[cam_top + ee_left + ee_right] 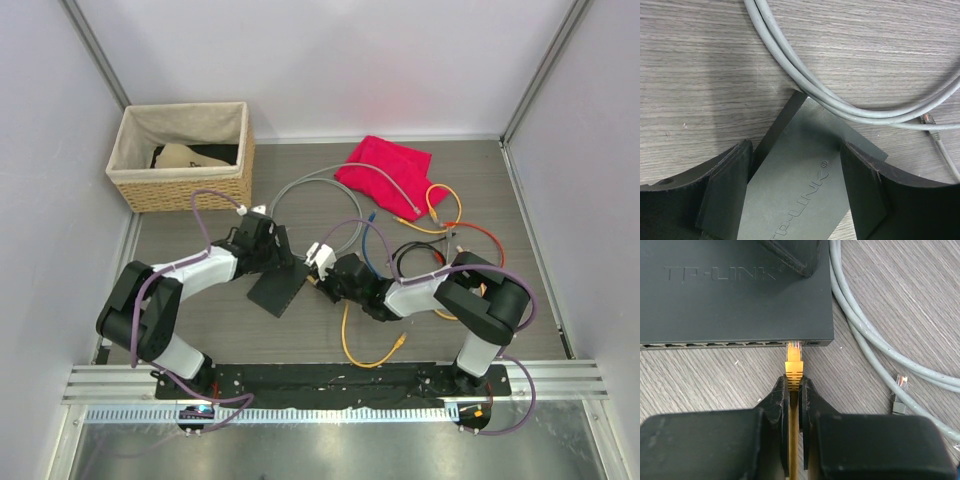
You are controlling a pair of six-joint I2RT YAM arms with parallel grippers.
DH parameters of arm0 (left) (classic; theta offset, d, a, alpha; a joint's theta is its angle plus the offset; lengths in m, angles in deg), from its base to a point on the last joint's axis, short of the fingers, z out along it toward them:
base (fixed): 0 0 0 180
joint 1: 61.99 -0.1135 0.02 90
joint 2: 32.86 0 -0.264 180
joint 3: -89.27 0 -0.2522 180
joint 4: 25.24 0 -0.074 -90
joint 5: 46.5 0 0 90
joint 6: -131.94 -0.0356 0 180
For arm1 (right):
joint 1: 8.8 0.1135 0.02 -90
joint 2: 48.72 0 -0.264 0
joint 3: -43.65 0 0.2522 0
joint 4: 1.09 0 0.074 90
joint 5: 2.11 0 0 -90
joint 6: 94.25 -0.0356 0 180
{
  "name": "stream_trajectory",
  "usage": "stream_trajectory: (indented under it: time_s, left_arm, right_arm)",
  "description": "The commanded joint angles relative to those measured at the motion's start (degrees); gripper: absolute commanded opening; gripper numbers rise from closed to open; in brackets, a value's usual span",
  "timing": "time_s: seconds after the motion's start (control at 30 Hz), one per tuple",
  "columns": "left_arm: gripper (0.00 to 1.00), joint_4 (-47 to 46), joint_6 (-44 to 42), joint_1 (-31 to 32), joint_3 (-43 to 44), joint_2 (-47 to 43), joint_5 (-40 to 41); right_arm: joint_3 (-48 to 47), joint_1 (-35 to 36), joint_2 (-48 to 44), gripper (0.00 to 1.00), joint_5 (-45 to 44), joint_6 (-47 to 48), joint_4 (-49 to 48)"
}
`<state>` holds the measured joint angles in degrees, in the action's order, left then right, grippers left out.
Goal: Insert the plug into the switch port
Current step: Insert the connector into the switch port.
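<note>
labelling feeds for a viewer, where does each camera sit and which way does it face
top external: above and behind the robot, looking down at the table; both arms show, left gripper and right gripper meeting at the switch
left wrist: on the left wrist, looking down past its fingers flanking the switch's corner, grey cable beyond
right wrist: low over the table, facing the switch's port edge; its fingers pinch the orange cable behind the plug
shared: all three show the switch; both wrist views show the grey cable

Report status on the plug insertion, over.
Left gripper open over the switch. Right gripper shut on the yellow plug, tip at the switch's front edge, not fully in. Grey cable beside the switch, clear of the path.
</note>
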<state>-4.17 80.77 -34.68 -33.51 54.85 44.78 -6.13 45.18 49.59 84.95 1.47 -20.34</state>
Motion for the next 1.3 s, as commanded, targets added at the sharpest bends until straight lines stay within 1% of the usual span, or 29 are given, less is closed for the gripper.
stream_trajectory:
  time_s: [0.0,0.23,0.33,0.37,0.43,0.47,0.57,0.63,0.7,0.8,1.03,1.13,1.17,1.27]
  left_arm:
    - [0.73,1.74,2.74,1.34,-2.07,-0.16,-6.46]
    - [0.68,1.48,4.15,4.15,-1.98,-0.60,-8.66]
    - [0.67,1.65,3.27,5.65,-1.89,-0.87,-9.10]
    - [0.67,1.91,2.84,5.74,-1.80,-0.78,-9.45]
    - [0.67,3.49,0.99,5.82,-1.45,-0.69,-9.72]
    - [0.66,4.11,0.29,5.82,-0.93,-0.78,-9.54]
    - [0.62,4.99,-1.82,5.91,-1.18,-1.92,-9.45]
    - [0.59,4.91,-3.31,6.61,-1.36,-2.79,-9.19]
    - [0.59,4.91,-3.85,7.58,-1.45,-2.97,-9.01]
    - [0.59,5.17,-4.99,8.98,-0.75,-2.10,-10.06]
    - [0.59,4.64,-6.40,11.19,-0.22,-1.21,-13.32]
    - [0.61,4.12,-6.22,11.19,-0.75,-2.62,-11.40]
    - [0.62,4.11,-5.96,11.19,-0.83,-3.67,-8.95]
    - [0.66,2.81,-5.17,10.31,-2.15,-5.78,-5.33]
  right_arm:
    - [-4.68,0.34,-2.24,0.01,-1.10,0.79,-2.58]
    - [-6.97,0.34,-0.30,0.01,0.74,0.96,-4.60]
    - [-7.93,0.34,-0.74,0.01,2.14,2.80,-4.95]
    - [-8.28,0.34,-1.00,0.01,4.50,4.64,-5.13]
    - [-8.46,0.25,-1.27,0.01,6.01,7.02,-5.30]
    - [-8.38,0.25,-1.53,0.01,7.15,10.16,-5.22]
    - [-8.29,0.17,-2.06,0.01,9.08,16.05,-3.73]
    - [-9.07,-0.97,-2.50,0.01,10.66,17.75,-1.89]
    - [-9.95,-2.20,-2.94,0.01,14.60,17.58,0.05]
    - [-11.45,-2.74,-2.42,0.01,17.34,18.01,0.32]
    - [-15.58,-2.74,-0.92,0.01,21.48,17.67,0.23]
    - [-14.54,-2.65,-1.18,0.01,21.75,16.44,0.41]
    - [-13.74,-2.73,-1.44,0.01,21.66,16.17,0.23]
    - [-9.97,-2.74,-3.20,0.01,20.35,14.50,-0.47]
